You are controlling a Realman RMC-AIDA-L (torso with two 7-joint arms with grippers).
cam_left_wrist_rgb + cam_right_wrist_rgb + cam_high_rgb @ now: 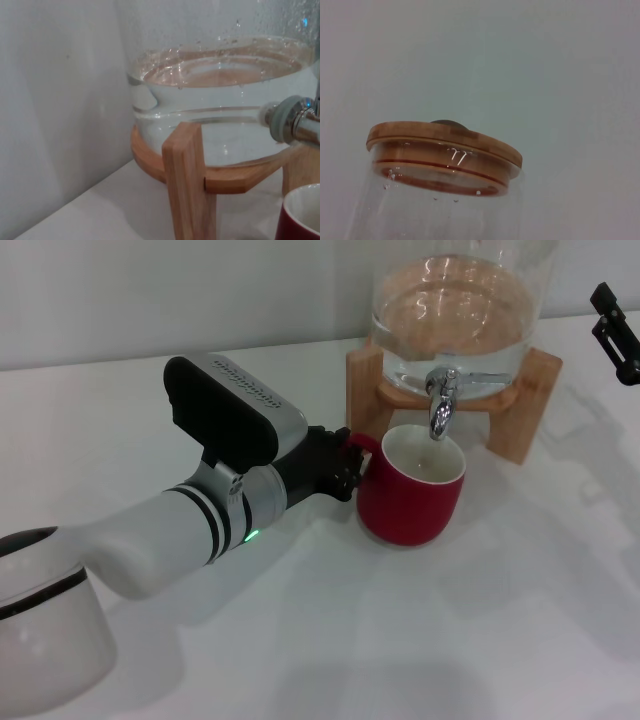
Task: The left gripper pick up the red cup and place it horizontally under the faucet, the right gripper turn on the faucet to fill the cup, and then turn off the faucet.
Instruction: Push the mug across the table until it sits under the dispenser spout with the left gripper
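Cup placement looks done: red cup (410,487) stands upright on the white table (330,640), mouth directly below the faucet (443,400) spout. Left gripper (345,465) sits at the cup's handle, apparently clamped on it, though the contact is partly hidden. Right gripper (612,330) hangs at the far right edge, well apart; finger state cannot be told. Judgement: hold the cup steady while the right gripper approaches the lever squarely, without nudging the glass jar (455,310) or wooden stand (525,405).
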